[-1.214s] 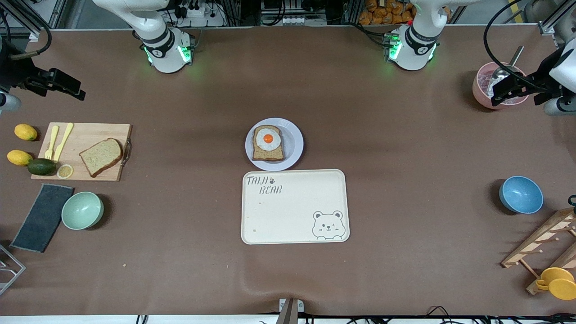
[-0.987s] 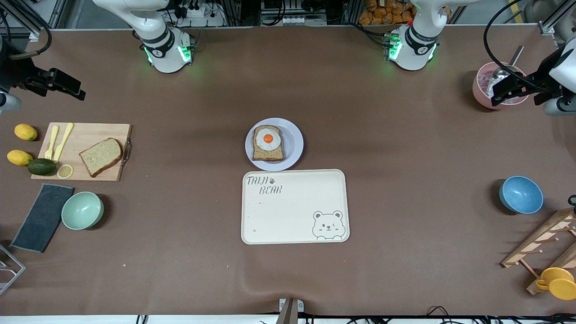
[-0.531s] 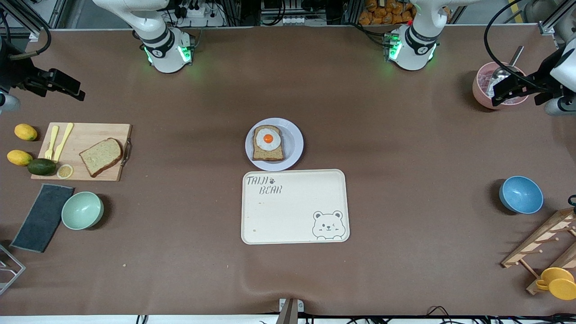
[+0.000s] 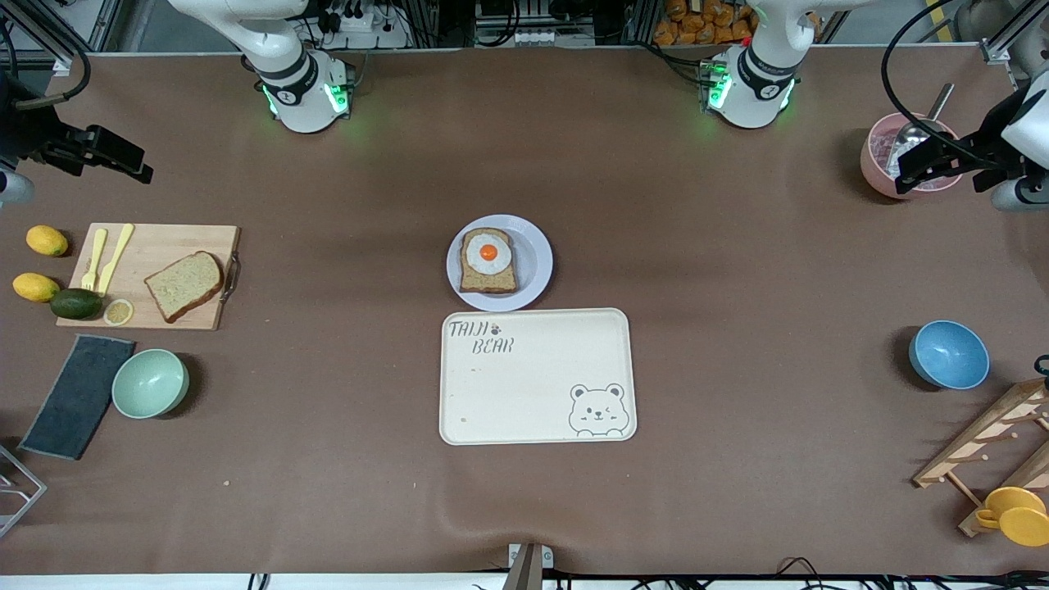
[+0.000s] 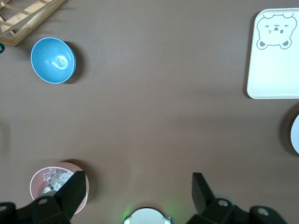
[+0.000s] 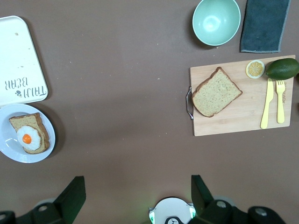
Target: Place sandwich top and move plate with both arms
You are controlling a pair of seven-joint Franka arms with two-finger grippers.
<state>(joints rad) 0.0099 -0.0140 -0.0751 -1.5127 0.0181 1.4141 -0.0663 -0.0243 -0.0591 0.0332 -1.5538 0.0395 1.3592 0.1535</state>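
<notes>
Nothing had moved since the earlier frames: the right gripper (image 4: 135,168), up in the air over bare table at the upper edge of the front view on the right arm's end, was still near the frame's border, its arm mostly cut off there. Its fingers (image 6: 74,192) stood wide apart with nothing between them. The left gripper (image 4: 911,175) hung over the pink bowl (image 4: 874,164) at the left arm's end, likewise spread and empty, and it hid part of that bowl; what lay in the bowl was hard to make out, with only a spoon handle (image 4: 941,98) sticking out. Both arms waited. The sandwich top (image 4: 183,285) lay flat on the cutting board (image 4: 164,242) toward the right arm's end, in the middle band of the front view. The plate (image 4: 534,262) sat at the centre of that view, carrying the egg slice (image 4: 488,260), with its rim just beside the tray (image 4: 537,385), which lay nearer the camera. In the left wrist view only a sliver of the plate showed at the frame's edge. The wooden rack (image 4: 983,442) in the lower corner at the left arm's end was cut off by the frame.
</notes>
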